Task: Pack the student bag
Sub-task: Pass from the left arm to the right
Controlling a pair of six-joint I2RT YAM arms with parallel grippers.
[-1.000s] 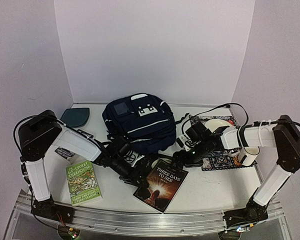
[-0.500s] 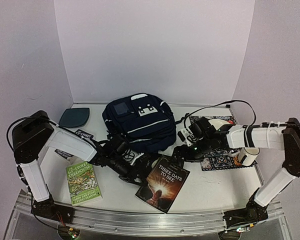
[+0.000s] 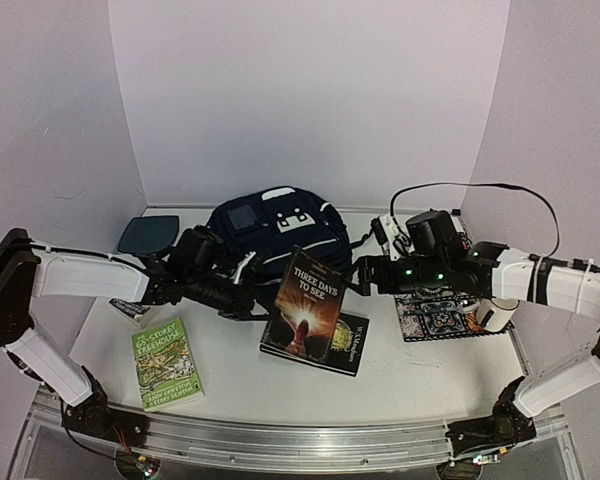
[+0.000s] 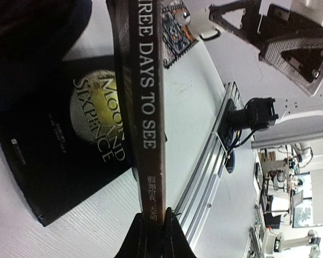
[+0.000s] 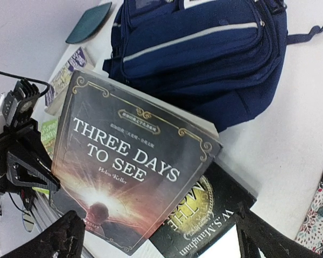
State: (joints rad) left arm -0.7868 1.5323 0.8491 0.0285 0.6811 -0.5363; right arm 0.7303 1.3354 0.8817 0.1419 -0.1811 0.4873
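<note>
Lifted since the earlier frame, the Three Days to See book [image 3: 307, 303] no longer lies flat on the bench [image 3: 420, 385]. It now stands up off a 2nd book, the Moon and Sixpence [image 3: 342, 342], which it had been covering. The left gripper [image 4: 152, 221] has moved back towards the bag, and its fingers are clenched across the book's thickness at the foot of the spine, so the long axis runs up and away from them. The right gripper [image 3: 363, 276] has drawn in on the other side, fingers spread wide and holding nothing, facing the front cover from just beside it. The student bag [image 3: 280, 238] sits at the back of the bench, directly beyond the book's upper edge, so the book's top end already points towards it. Whether any zip stands open I cannot tell (the top view shows only closed-looking pockets). Both arms are about equally near the bag, but only 1 is free, so parting the mouth probably falls to the right arm.
</note>
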